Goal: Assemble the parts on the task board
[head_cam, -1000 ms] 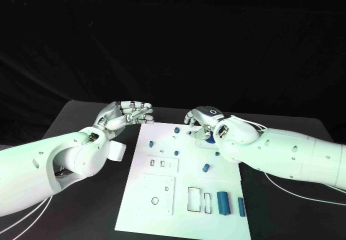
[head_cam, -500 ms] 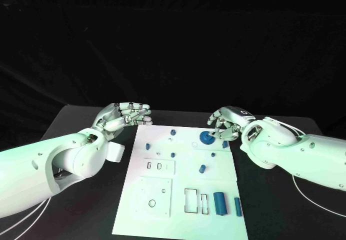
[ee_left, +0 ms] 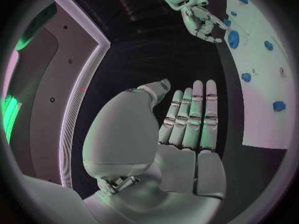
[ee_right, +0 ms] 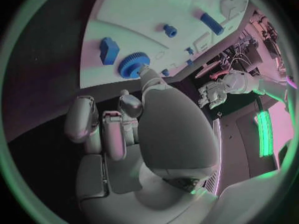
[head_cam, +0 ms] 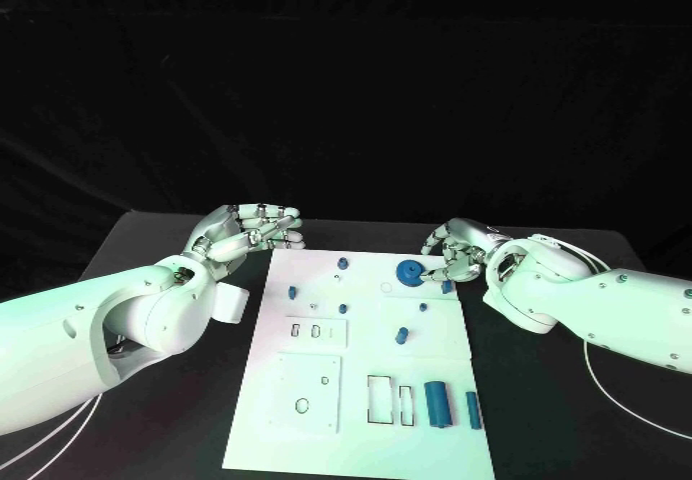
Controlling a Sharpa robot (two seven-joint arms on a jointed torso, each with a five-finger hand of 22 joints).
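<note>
The task board (head_cam: 310, 400) lies mid-table. The blue gear (head_cam: 410, 271) sits at its one o'clock corner, and the right hand (head_cam: 459, 252) hovers just beside it, fingers curled on nothing — likely just clear of it. The left hand (head_cam: 253, 229) waits at eleven o'clock, off the board, fingers apart, holding nothing.

Right hand (ee_right: 124, 129): fingers curled in, nothing held, at the edge of the white board (ee_right: 143, 15). One fingertip (ee_right: 144, 72) sits at the rim of a blue gear (ee_right: 132, 64) on the board; contact cannot be confirmed. A blue block (ee_right: 108, 51) lies just beside the gear. A small blue peg (ee_right: 169, 31) and a blue cylinder (ee_right: 212, 23) are farther along the board. Left hand (ee_right: 215, 90) is well apart, off the board.
</note>
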